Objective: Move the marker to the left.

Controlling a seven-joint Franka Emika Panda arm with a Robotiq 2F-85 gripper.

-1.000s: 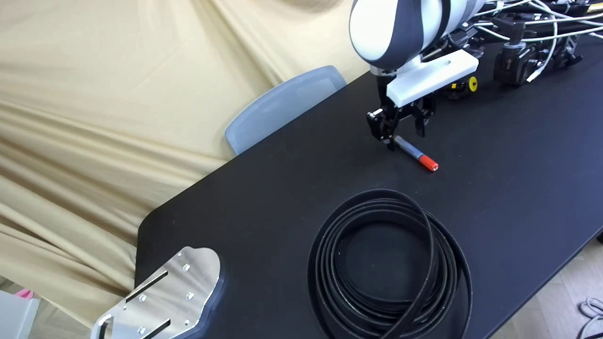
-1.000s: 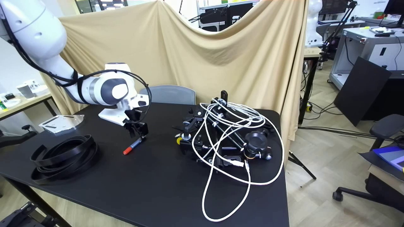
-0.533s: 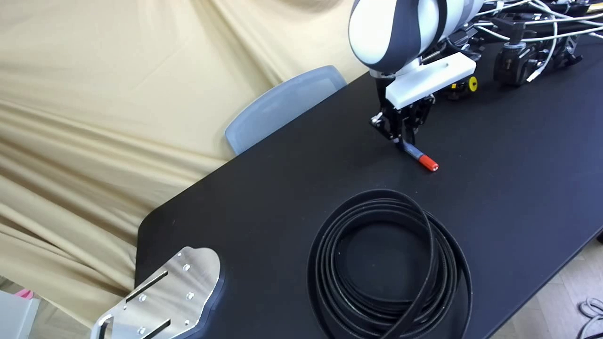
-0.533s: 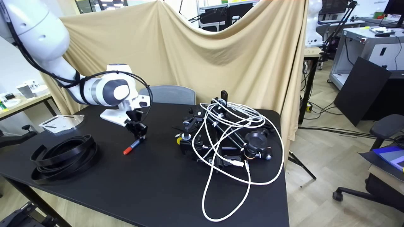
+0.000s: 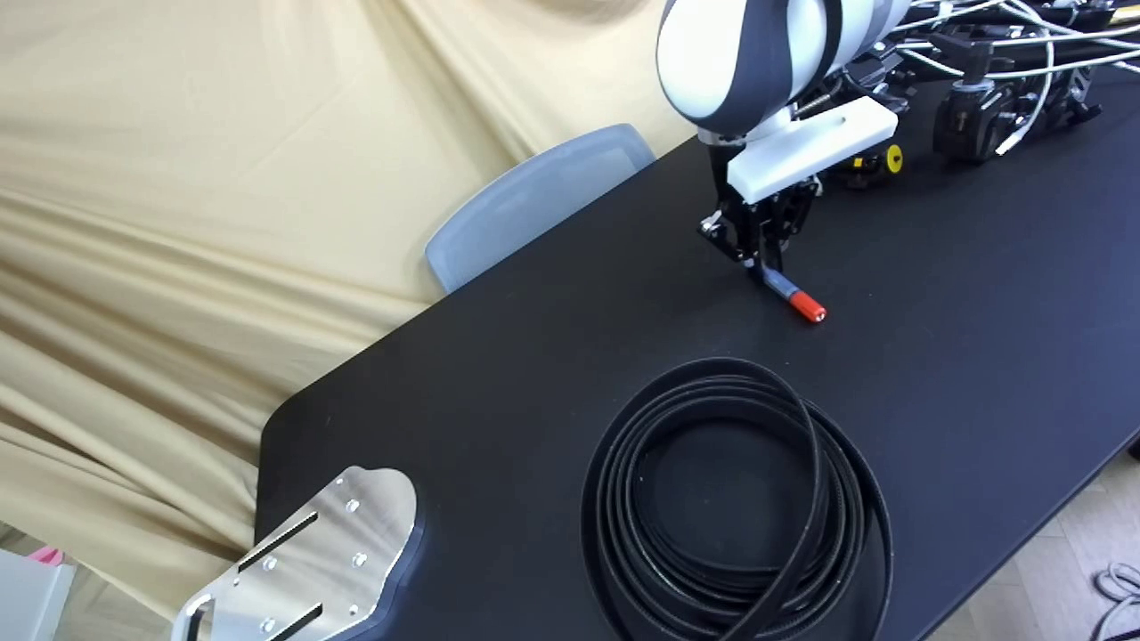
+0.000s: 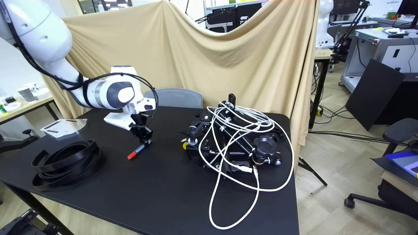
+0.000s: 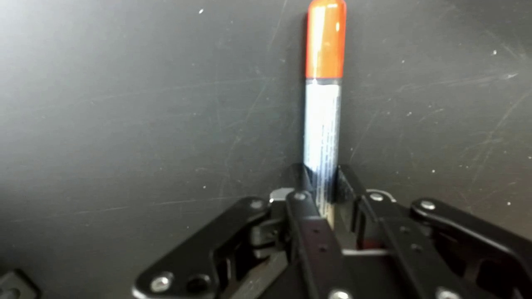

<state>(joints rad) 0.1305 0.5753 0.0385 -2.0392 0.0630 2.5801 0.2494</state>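
Observation:
The marker runs lengthwise between my fingers in the wrist view, its red cap pointing away from the gripper. My gripper is shut on the blue-grey body near the uncapped end, one finger along each side. That end is partly hidden by the left finger. In an exterior view the gripper reaches down to the black table, and the marker's capped half sticks out from it. Another exterior view shows the marker lying at or very close to the tabletop.
A coil of black cable lies on the table near the marker. A metal plate rests near the table's end. Black clamps and mounts with looped white cables occupy another part. A chair back stands beyond the edge.
The fingers have come together from wide apart and taken hold of the marker. The marker's red cap has shifted very slightly; the arm has barely moved.

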